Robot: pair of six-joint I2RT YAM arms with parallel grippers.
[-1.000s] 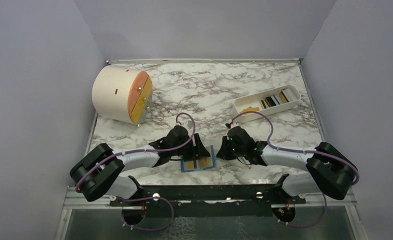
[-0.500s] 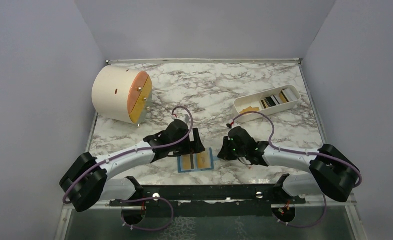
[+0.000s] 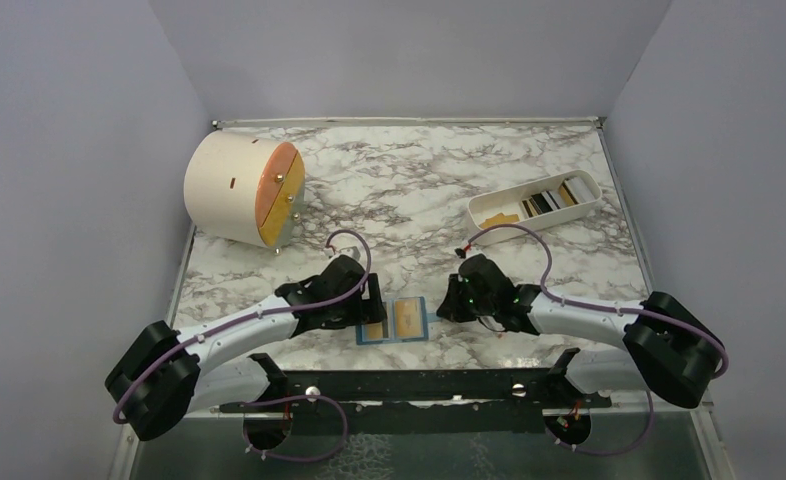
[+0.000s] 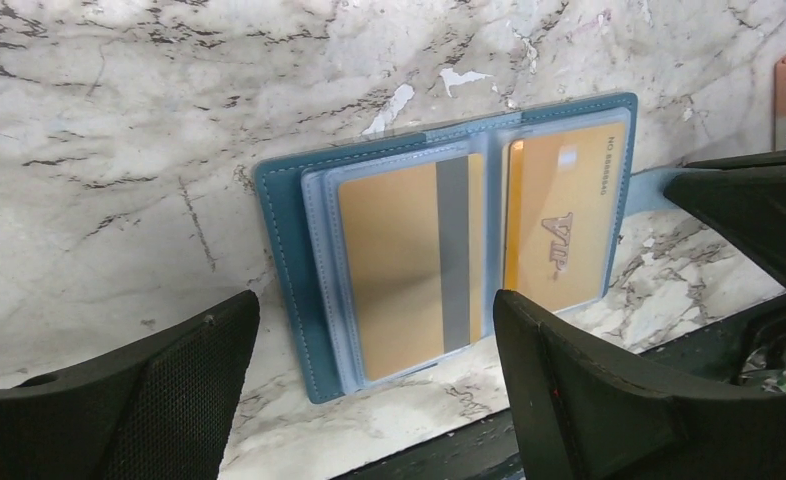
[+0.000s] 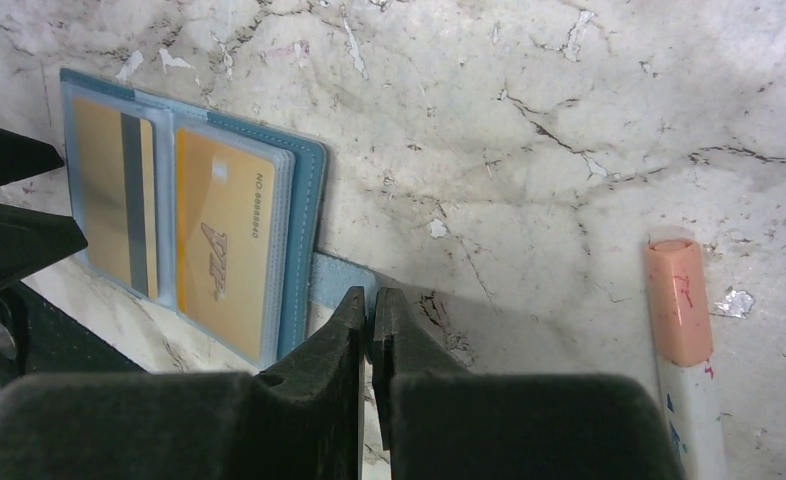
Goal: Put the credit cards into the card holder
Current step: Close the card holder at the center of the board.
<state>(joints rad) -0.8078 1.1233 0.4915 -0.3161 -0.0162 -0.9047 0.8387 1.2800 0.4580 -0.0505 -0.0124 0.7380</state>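
2 gold credit cards (image 4: 399,270) in 1 open card holder (image 4: 284,250)

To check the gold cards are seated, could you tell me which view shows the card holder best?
The left wrist view: the card holder lies open mid-frame, both gold cards in their sleeves. The right wrist view shows it smaller, toward the left edge; the top view shows it tiny, without detail.

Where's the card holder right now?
In the top view the card holder lies open, flat on the marble table near its front edge, centre, between the left gripper and the right gripper; two gold cards sit in its sleeves.
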